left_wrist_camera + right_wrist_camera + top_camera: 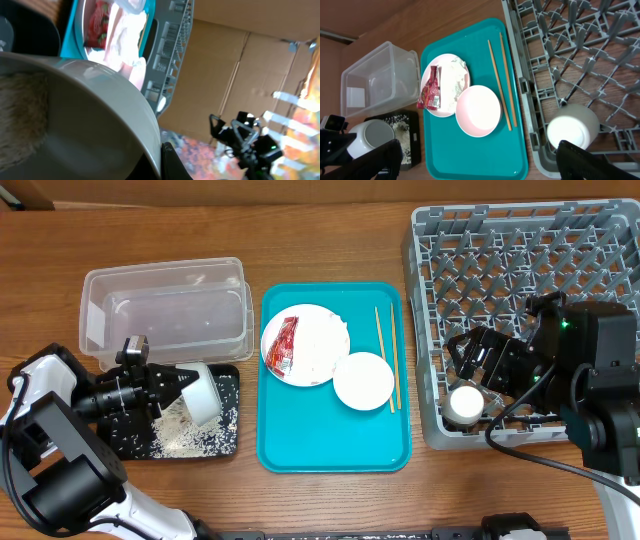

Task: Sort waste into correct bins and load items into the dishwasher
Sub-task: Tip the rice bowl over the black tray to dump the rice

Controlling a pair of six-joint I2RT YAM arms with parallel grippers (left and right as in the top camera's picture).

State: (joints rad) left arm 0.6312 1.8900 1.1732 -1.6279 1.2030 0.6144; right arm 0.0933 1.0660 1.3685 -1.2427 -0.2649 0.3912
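Left gripper [190,387] clamped on bowl [208,396], tilted over black tray [229,444].
Rice [180,436] lay on tray; right gripper [478,385] spread apart at cup [465,403], far right.

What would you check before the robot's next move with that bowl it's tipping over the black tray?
1. Left gripper grips the bowl: ok.
2. Bowl tilted over the black tray, rice grains on it: ok.
3. Bowl emptied: cannot tell.
4. Right gripper open above the dish rack, cup set inside: ok.
5. Red wrapper binned: not ok, it lies on the plate.
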